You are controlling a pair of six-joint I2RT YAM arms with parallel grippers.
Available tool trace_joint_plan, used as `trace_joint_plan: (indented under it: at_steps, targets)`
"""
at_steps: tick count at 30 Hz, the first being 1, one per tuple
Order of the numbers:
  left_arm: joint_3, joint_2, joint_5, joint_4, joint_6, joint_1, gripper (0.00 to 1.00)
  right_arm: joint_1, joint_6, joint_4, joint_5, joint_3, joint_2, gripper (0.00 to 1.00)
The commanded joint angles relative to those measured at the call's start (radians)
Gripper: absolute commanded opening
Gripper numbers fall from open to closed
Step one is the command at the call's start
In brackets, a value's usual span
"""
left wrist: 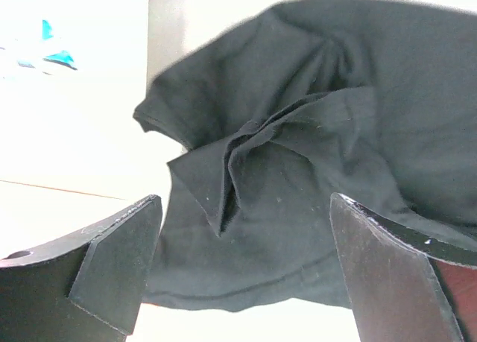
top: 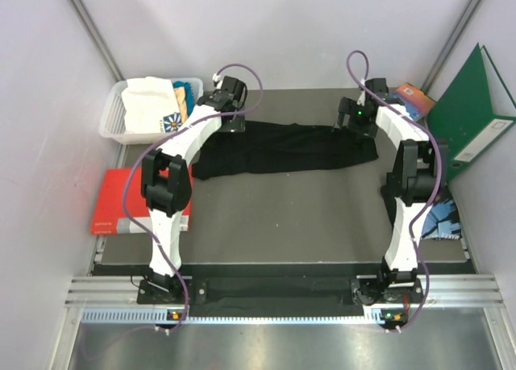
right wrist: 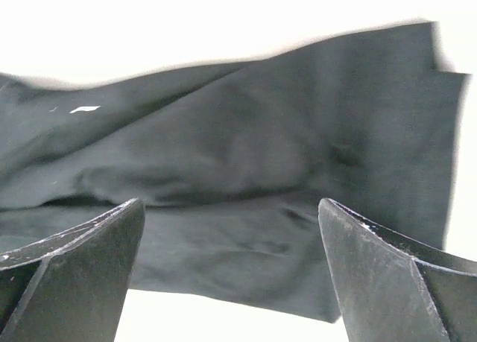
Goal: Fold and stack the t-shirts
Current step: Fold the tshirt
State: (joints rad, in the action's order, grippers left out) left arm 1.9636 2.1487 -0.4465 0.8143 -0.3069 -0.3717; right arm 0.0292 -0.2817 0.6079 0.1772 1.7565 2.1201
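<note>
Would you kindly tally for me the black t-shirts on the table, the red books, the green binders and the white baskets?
Black t-shirt: 1
Red book: 1
Green binder: 1
White basket: 1
Total: 4

Red book (top: 117,202), green binder (top: 469,112)

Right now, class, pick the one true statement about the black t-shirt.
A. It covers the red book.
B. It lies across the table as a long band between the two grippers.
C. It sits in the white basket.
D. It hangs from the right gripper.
B: the black t-shirt lies on the table as a long band, with the left gripper and the right gripper open over its two ends.
</note>
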Motion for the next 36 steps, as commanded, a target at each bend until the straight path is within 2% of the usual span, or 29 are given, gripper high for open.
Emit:
trace_joint_plan:
  at_steps: [1,2,3,4,5,6,12,21,27,29,33,36]
  targets:
    - [-0.023,-0.099,-0.037,-0.066,-0.003,-0.018,0.99,0.032,0.027,-0.004,-0.010,0.041,-0.023,1.00]
    - [-0.022,-0.099,-0.031,-0.058,-0.001,-0.021,0.99,0.035,0.027,-0.005,-0.008,0.041,-0.023,1.00]
    - [-0.022,-0.096,-0.002,-0.050,0.003,-0.021,0.86,0.037,0.026,-0.004,-0.010,0.041,-0.020,0.99]
    - [-0.022,-0.092,0.003,-0.043,-0.001,-0.021,0.68,0.037,0.026,-0.003,-0.012,0.041,-0.022,1.00]
    - [-0.025,-0.090,0.014,-0.017,-0.008,-0.021,0.17,0.037,0.019,-0.011,-0.019,0.037,-0.022,1.00]
    - [-0.025,-0.076,0.018,0.002,-0.027,-0.021,0.00,0.037,0.019,-0.013,-0.022,0.040,-0.023,1.00]
    - [-0.066,0.000,0.063,0.091,-0.092,-0.015,0.00,0.035,0.022,0.004,-0.038,0.096,0.017,1.00]
    - [-0.068,0.095,0.037,0.063,-0.124,0.053,0.00,0.037,0.001,0.000,-0.030,0.121,0.032,1.00]
    - [0.136,0.201,-0.021,0.077,-0.110,0.120,0.00,0.043,0.030,0.032,-0.033,0.144,0.047,1.00]
    - [0.165,0.226,-0.029,0.031,-0.089,0.134,0.00,0.049,0.061,0.056,-0.050,0.164,0.063,1.00]
    - [0.309,0.284,0.006,-0.003,-0.063,0.136,0.00,0.087,0.114,0.124,-0.091,0.230,0.112,0.99]
    - [0.371,0.313,0.049,-0.032,-0.057,0.132,0.00,0.110,0.134,0.154,-0.134,0.248,0.133,0.95]
